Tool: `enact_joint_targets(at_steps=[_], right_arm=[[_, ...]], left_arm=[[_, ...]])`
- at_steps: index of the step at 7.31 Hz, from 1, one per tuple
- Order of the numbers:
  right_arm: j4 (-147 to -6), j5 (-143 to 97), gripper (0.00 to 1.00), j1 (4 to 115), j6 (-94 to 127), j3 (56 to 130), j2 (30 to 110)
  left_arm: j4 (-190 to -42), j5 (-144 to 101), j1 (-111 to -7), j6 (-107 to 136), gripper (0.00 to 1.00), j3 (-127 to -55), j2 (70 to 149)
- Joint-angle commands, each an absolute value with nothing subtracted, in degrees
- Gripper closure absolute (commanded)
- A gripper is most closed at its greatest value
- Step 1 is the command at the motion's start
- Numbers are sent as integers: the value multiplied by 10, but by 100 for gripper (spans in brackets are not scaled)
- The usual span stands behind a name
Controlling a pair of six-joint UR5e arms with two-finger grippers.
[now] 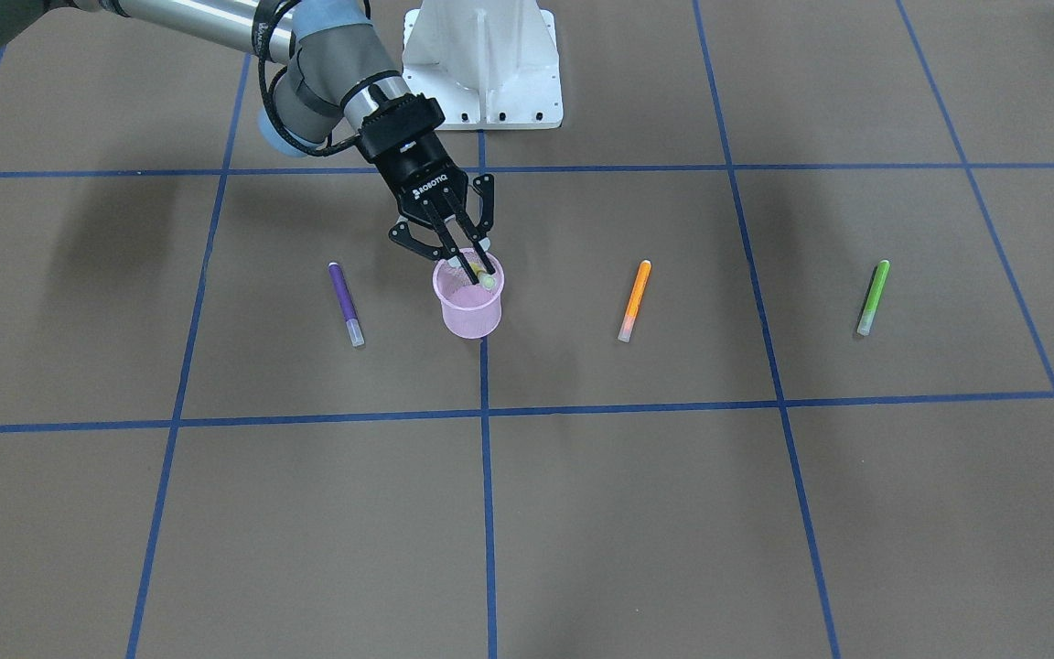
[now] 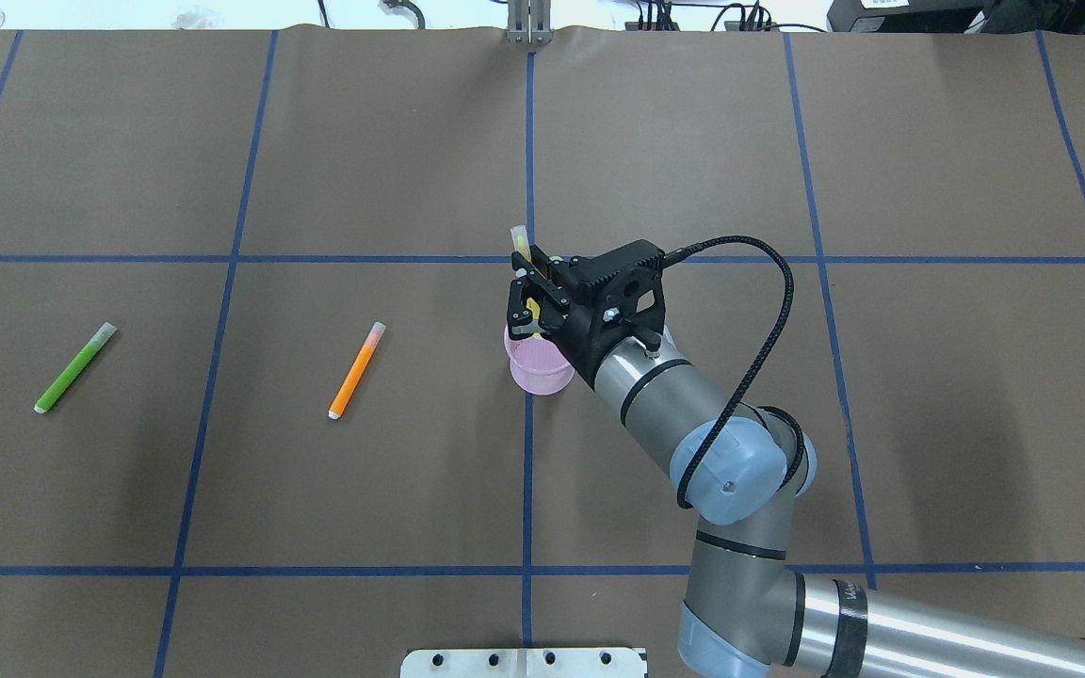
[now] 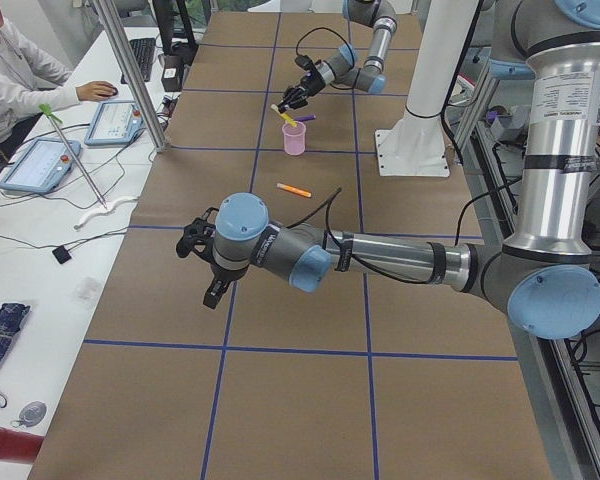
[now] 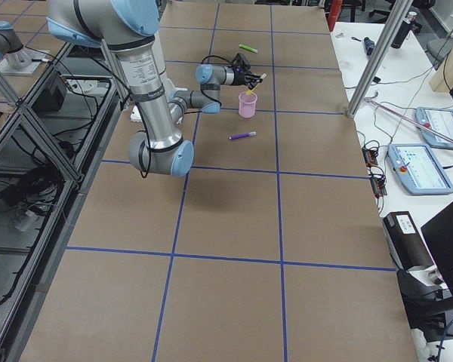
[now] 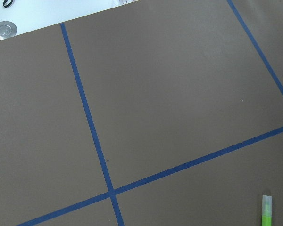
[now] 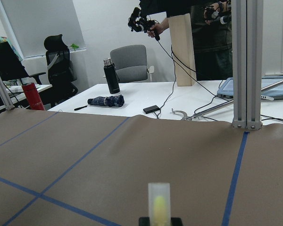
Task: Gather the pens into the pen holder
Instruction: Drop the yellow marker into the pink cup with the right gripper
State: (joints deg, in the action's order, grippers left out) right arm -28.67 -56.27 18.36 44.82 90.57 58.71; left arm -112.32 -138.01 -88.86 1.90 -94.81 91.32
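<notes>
right gripper (image 1: 470,261) clamped on yellow pen (image 2: 520,243), held tilted over pen holder (image 1: 472,316) mouth | pen judged light, stiff, slick-barrelled; best taken mid-barrel | left gripper (image 3: 202,262): open and empty

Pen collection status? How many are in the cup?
Done: nothing yet; no released pen shows in the pen holder. In hand: the right gripper is shut on the yellow pen, held tilted at the holder's mouth. Remaining: the purple pen, orange pen and green pen lie flat on the table, apart from the holder.
</notes>
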Motion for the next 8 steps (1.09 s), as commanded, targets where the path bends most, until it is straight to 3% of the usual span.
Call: enact_joint_targets(at_steps=[1,2,3,4,6,8], right_arm=[[-301,-551,100,185,447,890,579],[-300,-551,88,180,452,889,581],[-301,-550,36,174,453,889,582],[-301,-532,2,163,454,889,584],[-303,-515,1,156,454,891,579],[-423,-540,2,183,478,944,577]], left_arm=[[-1123,-1380,-889,18,0,-947,913],[-1123,-1380,-889,18,0,-947,912],[-1123,-1380,-889,18,0,-947,912],[-1123,-1380,-889,19,0,-948,913],[-1123,-1381,-889,18,0,-947,912],[-1149,-1381,-889,18,0,-947,912]])
